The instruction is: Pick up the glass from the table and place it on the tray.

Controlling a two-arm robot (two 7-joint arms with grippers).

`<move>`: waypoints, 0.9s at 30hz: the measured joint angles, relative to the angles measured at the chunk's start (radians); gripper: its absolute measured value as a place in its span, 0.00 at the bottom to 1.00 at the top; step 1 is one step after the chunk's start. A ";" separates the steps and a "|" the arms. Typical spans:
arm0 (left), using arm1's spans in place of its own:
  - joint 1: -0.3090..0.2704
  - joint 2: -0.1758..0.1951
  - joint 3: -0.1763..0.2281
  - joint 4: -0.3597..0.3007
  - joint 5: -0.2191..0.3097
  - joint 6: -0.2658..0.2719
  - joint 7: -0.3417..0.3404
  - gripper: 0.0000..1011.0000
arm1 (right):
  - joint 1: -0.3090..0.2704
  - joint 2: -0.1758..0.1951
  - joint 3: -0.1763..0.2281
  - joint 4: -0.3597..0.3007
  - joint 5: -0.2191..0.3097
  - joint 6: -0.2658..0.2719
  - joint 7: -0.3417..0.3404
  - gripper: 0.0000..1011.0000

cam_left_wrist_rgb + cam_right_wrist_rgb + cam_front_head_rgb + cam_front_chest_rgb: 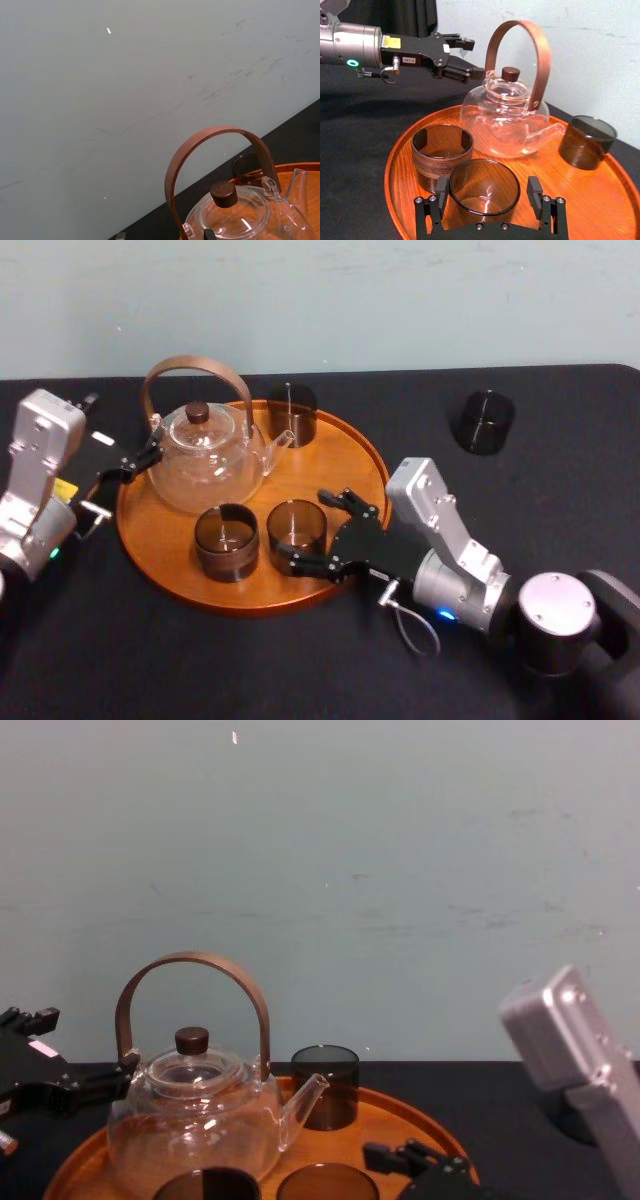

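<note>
A glass teapot with an arched brown handle and a dark knob stands upright, its spout toward three o'clock. At twelve o'clock, a pale scuffed wall.

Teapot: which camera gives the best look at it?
The right wrist view: the teapot appears whole and close, from handle to spout. The head view shows it whole from above, the chest view from the side, and the left wrist view cuts off its body.
</note>
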 joint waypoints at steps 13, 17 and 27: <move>0.000 0.000 0.000 0.000 0.000 0.000 0.000 1.00 | -0.073 0.069 0.061 -0.122 0.027 -0.002 -0.018 0.99; 0.000 0.000 0.000 0.000 0.000 0.000 0.000 1.00 | -0.101 0.089 0.074 -0.156 0.043 -0.010 -0.014 0.99; 0.000 0.000 0.000 0.000 0.000 0.000 0.000 1.00 | -0.176 0.139 0.107 -0.239 0.081 -0.037 -0.001 0.99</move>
